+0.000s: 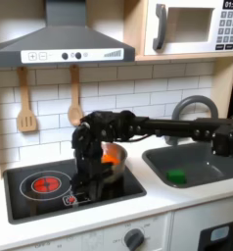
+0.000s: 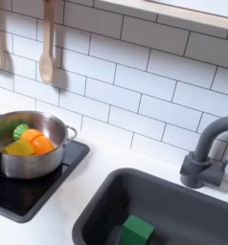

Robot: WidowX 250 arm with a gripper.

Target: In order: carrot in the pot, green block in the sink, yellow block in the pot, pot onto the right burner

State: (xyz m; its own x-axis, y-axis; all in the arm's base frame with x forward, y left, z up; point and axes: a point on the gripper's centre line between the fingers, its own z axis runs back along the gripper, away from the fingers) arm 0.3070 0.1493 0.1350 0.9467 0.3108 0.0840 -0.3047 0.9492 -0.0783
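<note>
The shiny steel pot (image 2: 41,166) stands on the right part of the black stove top (image 2: 30,196). Inside it lie the orange carrot (image 2: 40,144) with its green end and the yellow block (image 2: 19,148). In the first exterior view the pot (image 1: 113,167) is partly hidden behind my black arm, with orange showing above its rim. My gripper (image 1: 86,176) points down at the stove top by the pot in the first exterior view; its fingers are too dark to read. The green block (image 2: 137,231) (image 1: 175,175) rests on the floor of the dark grey sink (image 2: 197,206) (image 1: 209,165).
A red-glowing burner (image 1: 47,182) lies left of the pot. The dark arched faucet (image 2: 208,153) (image 1: 192,104) rises behind the sink. Wooden utensils (image 1: 26,103) hang on the tiled wall under the range hood (image 1: 60,44). A microwave (image 1: 195,25) sits at the upper right.
</note>
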